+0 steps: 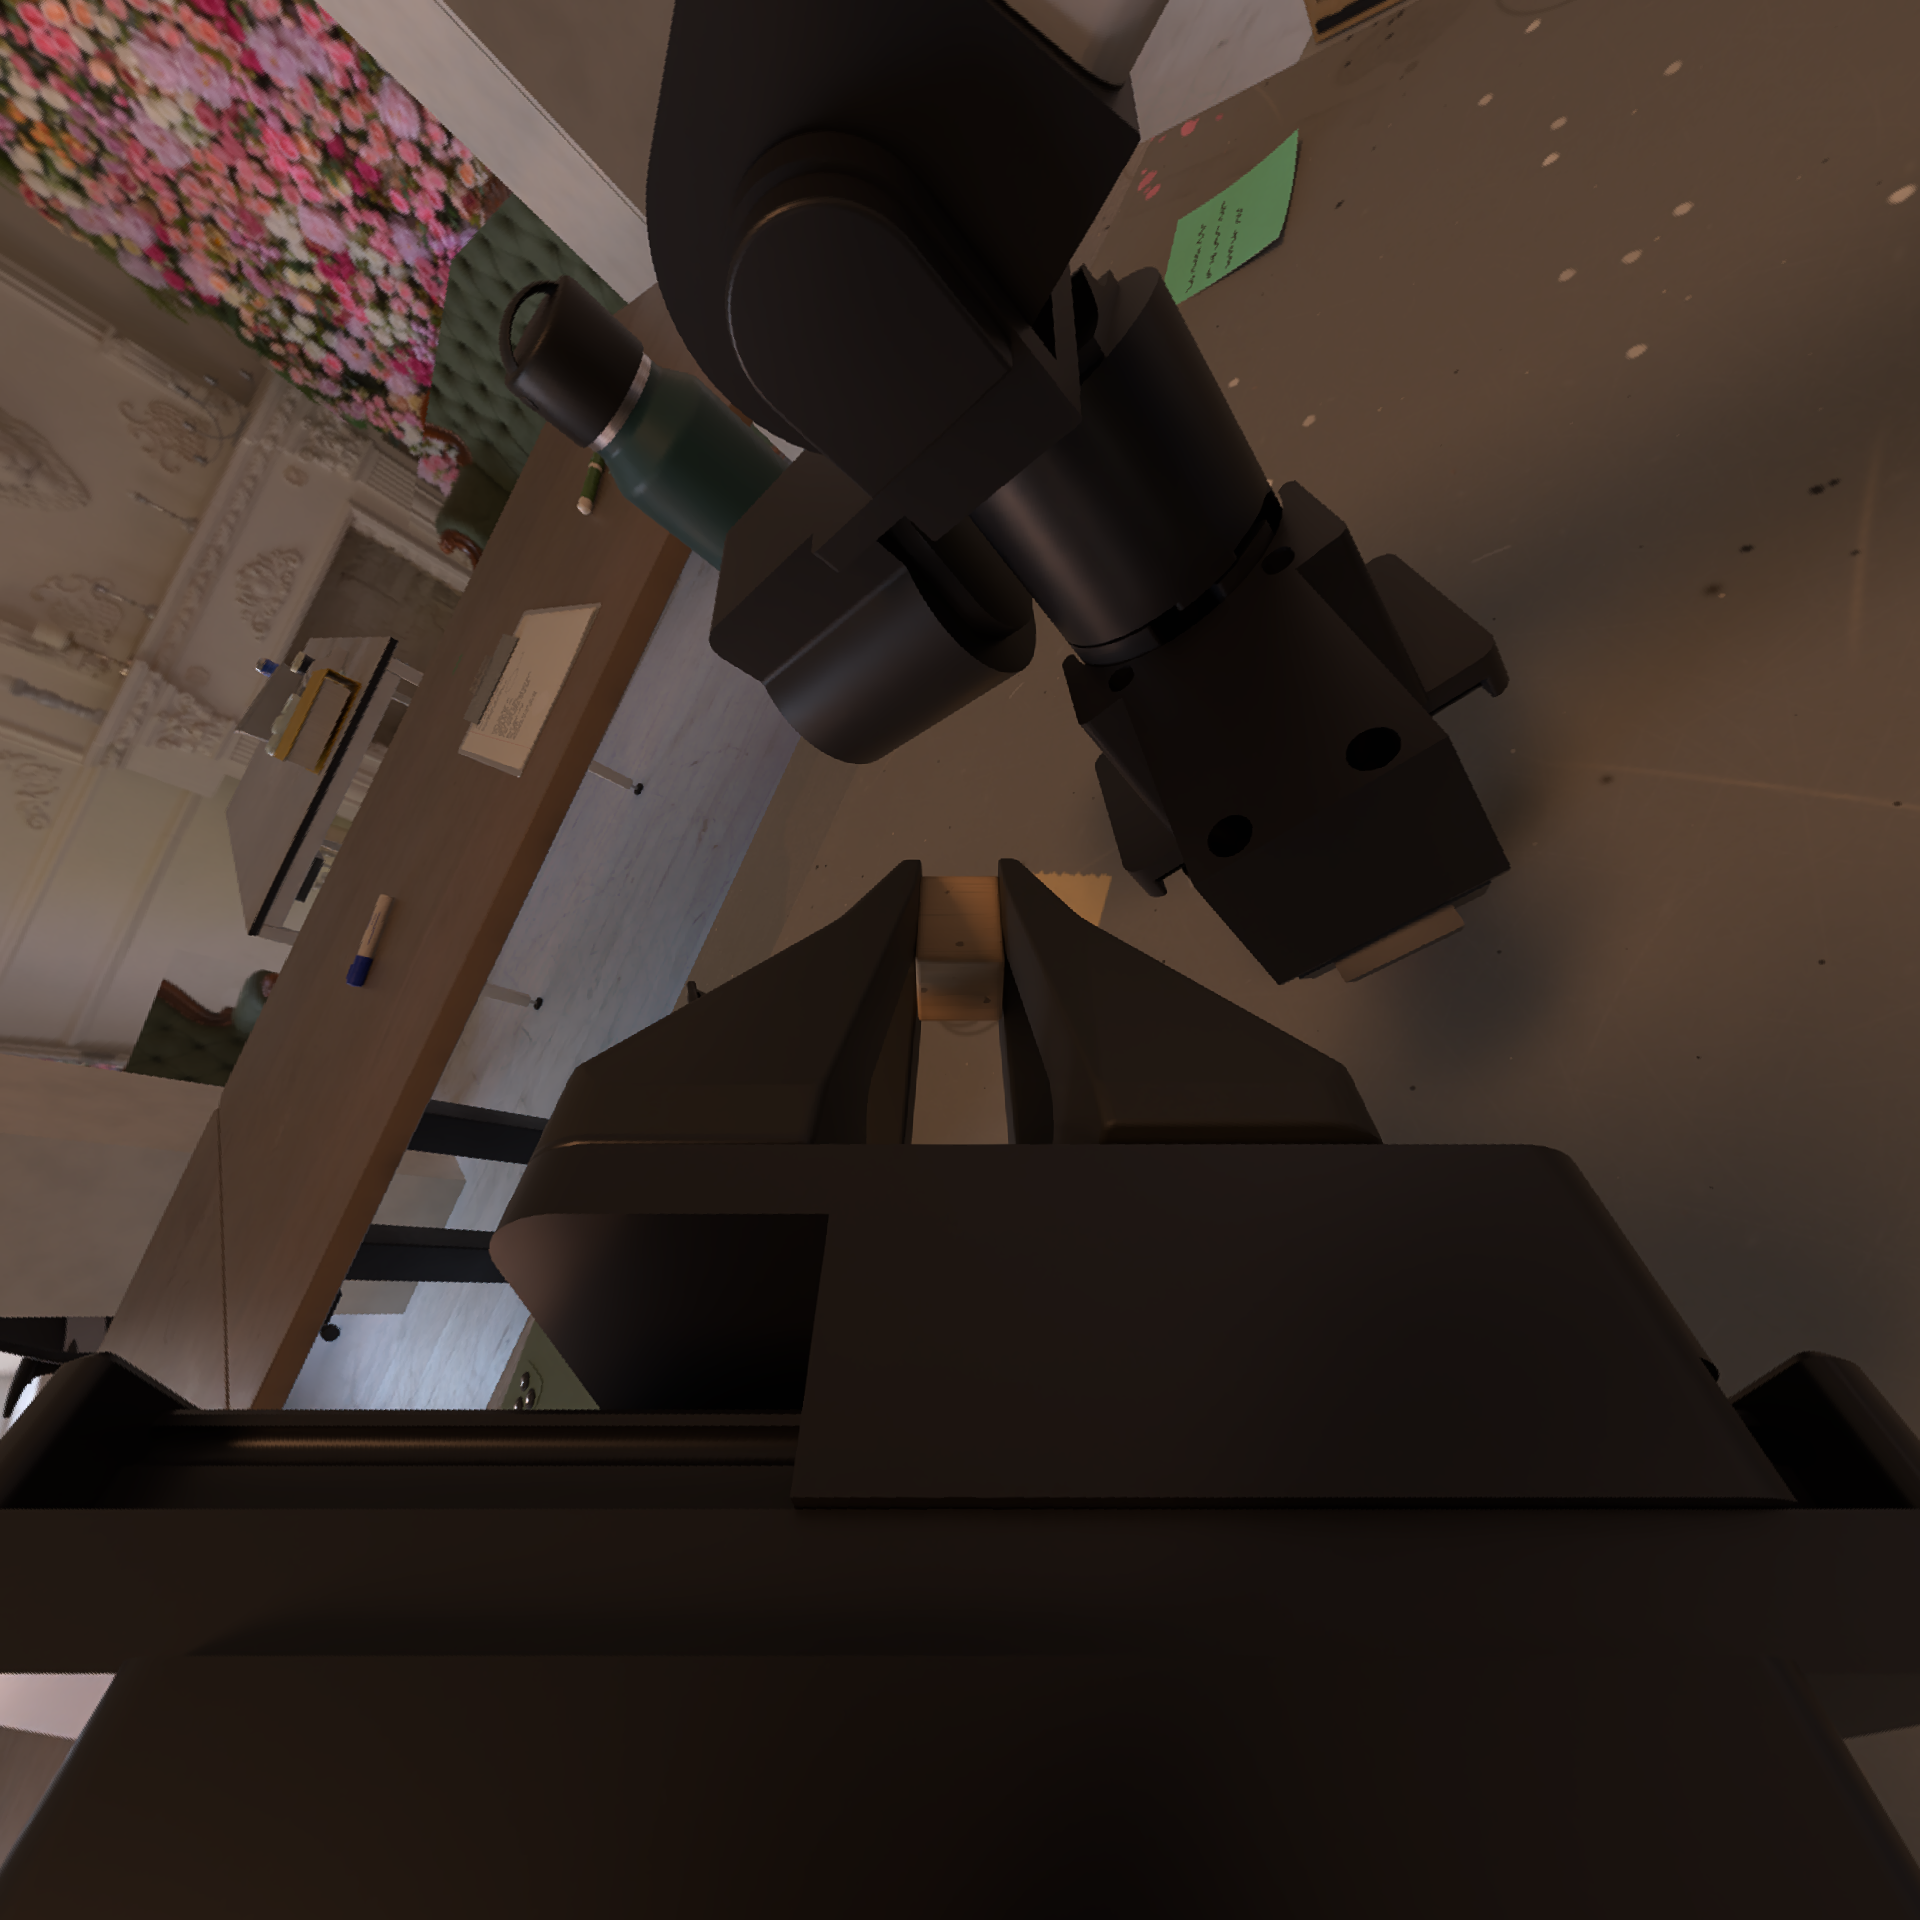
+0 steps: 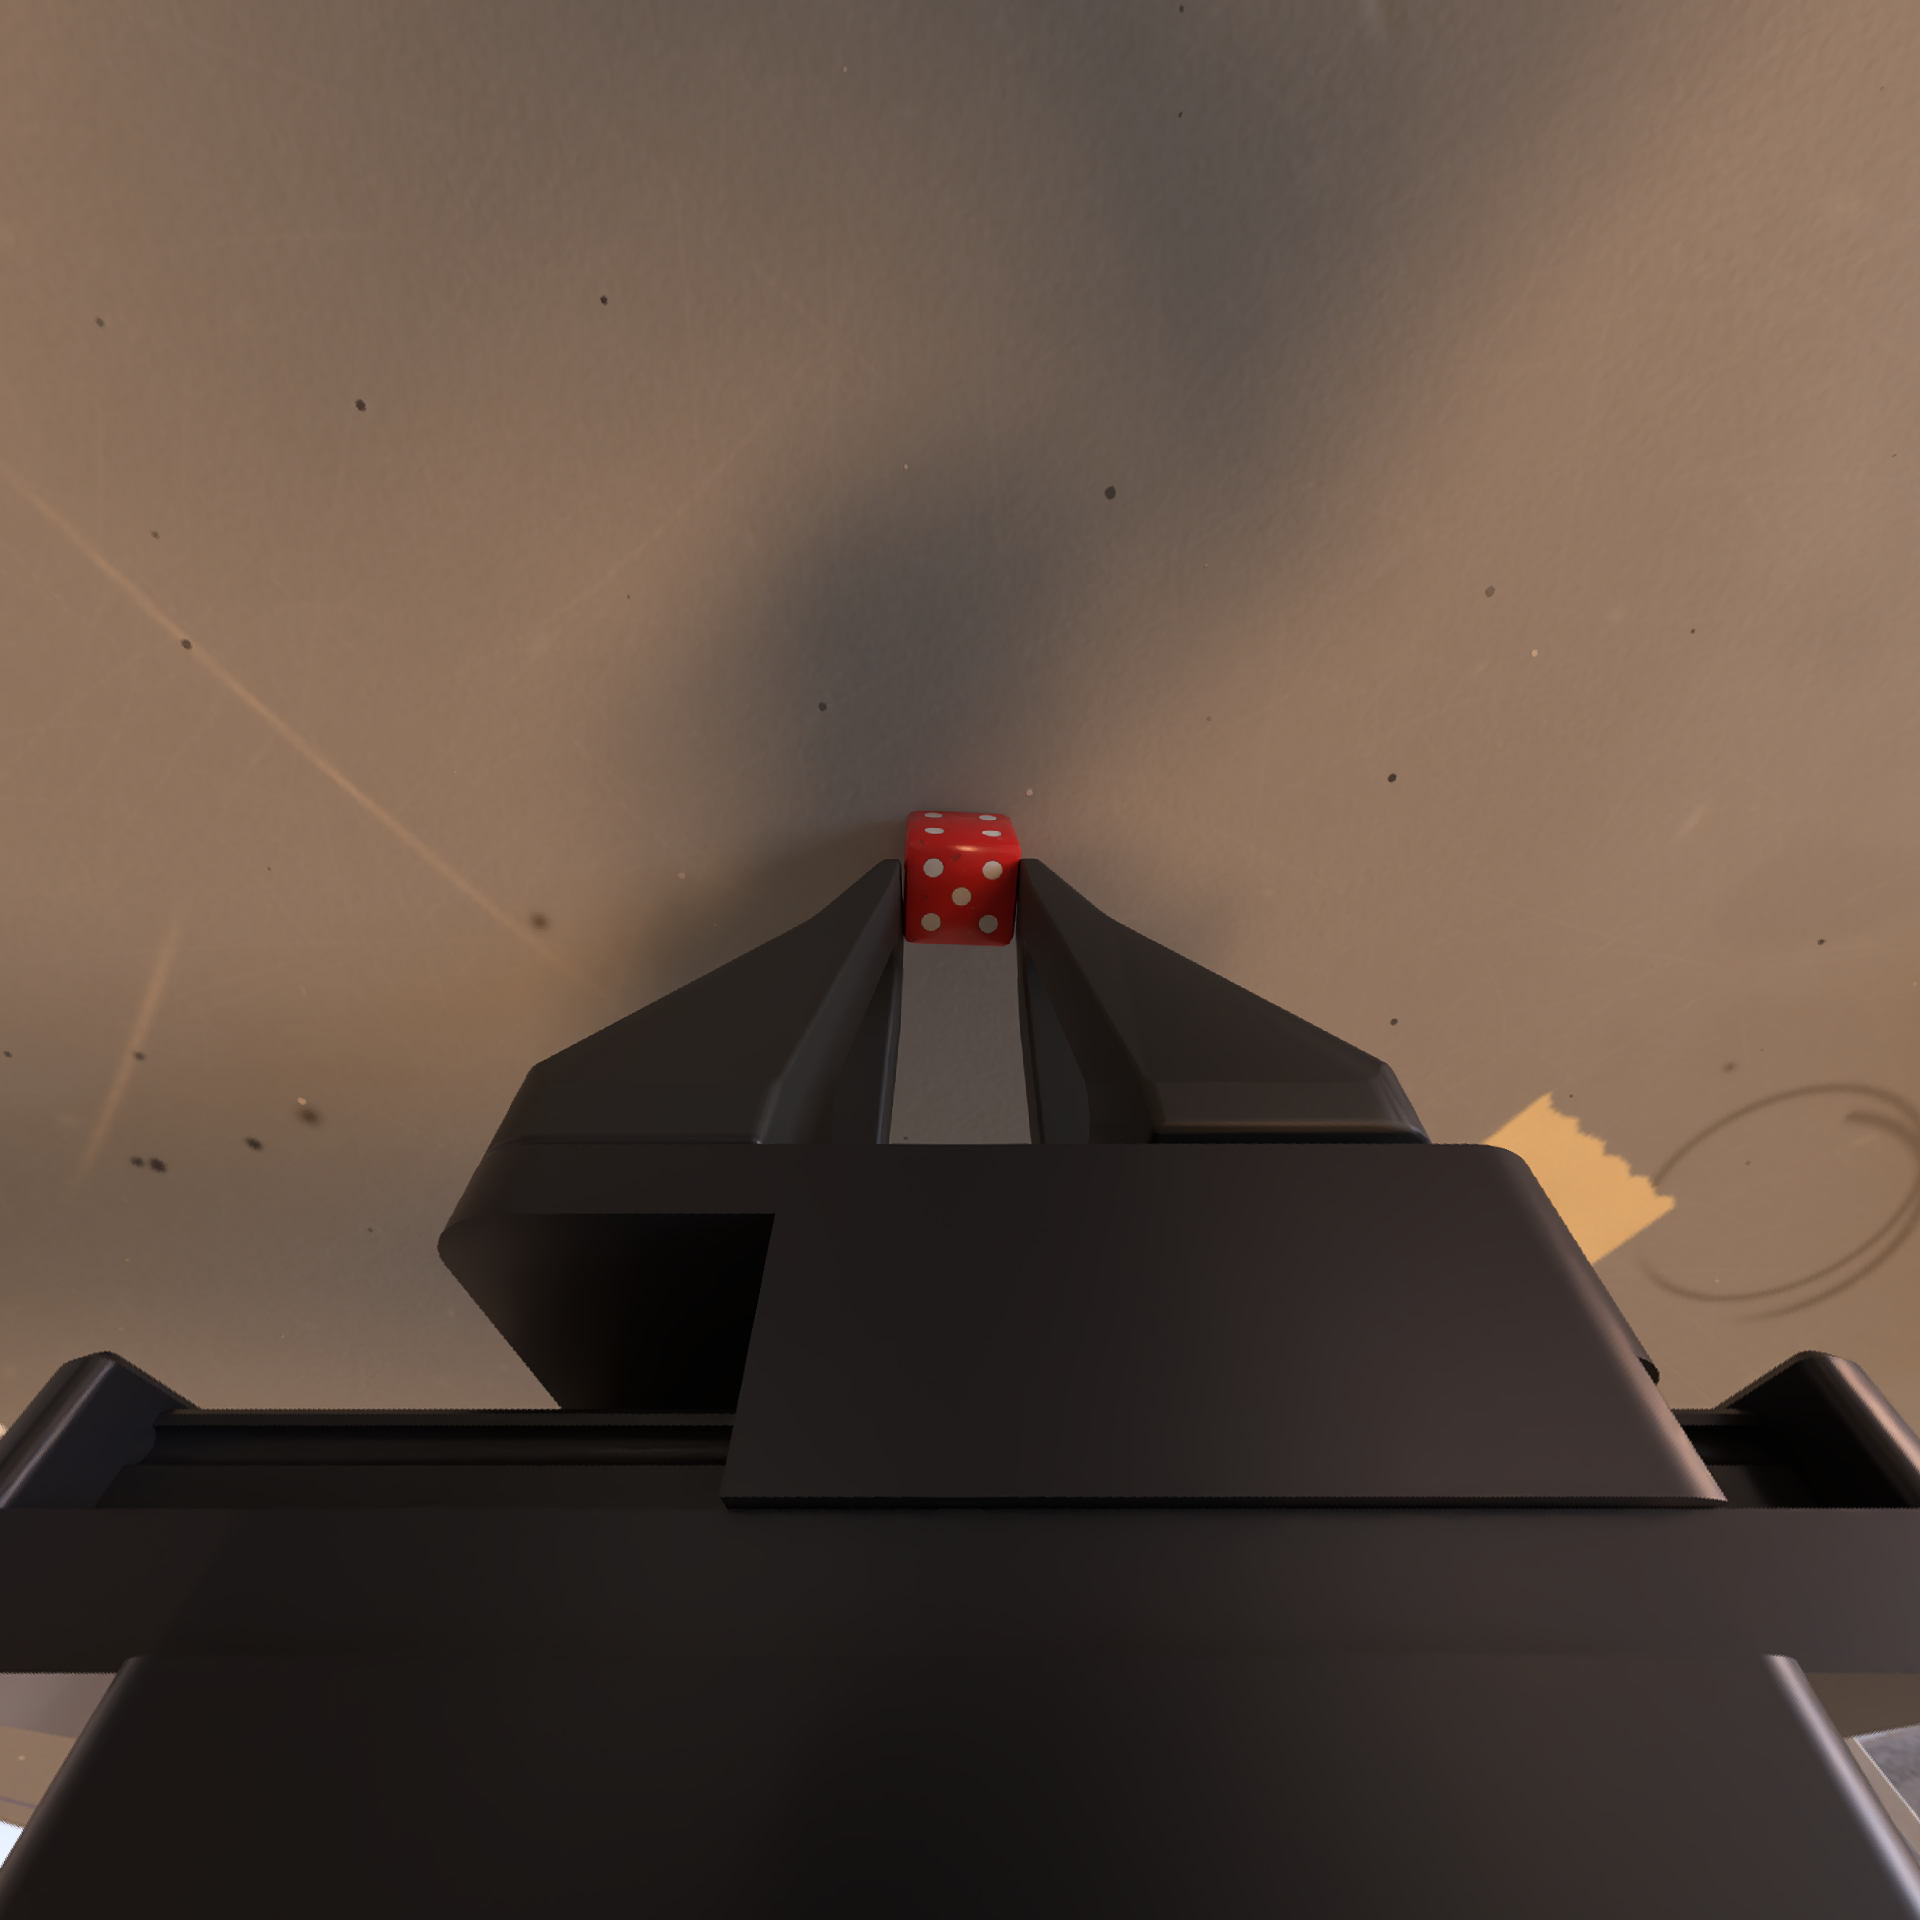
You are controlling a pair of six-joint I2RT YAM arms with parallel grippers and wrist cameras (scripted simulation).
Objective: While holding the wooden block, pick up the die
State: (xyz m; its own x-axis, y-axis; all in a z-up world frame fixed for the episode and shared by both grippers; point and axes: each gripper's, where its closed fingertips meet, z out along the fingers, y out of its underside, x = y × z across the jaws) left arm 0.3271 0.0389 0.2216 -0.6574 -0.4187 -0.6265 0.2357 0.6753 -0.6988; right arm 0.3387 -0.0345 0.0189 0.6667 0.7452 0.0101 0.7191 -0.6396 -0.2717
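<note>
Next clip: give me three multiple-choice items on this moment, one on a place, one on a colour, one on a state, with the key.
1. Where is the die?
A. between the right claw's fingertips
B. on the green note
C. beside the bottle

2. What colour is the die?
A. blue with black pips
B. red with white pips
C. plain white

3. What is the left claw doing?
A. hanging open with nothing in it
B. shut on a pen
C. shut on the wooden block

Key:
1 A, the right wrist view shows the die squeezed between both fingertips.
2 B, its faces are red with white dots.
3 C, the left wrist view shows pale wood filling the gap between the fingers.
</note>
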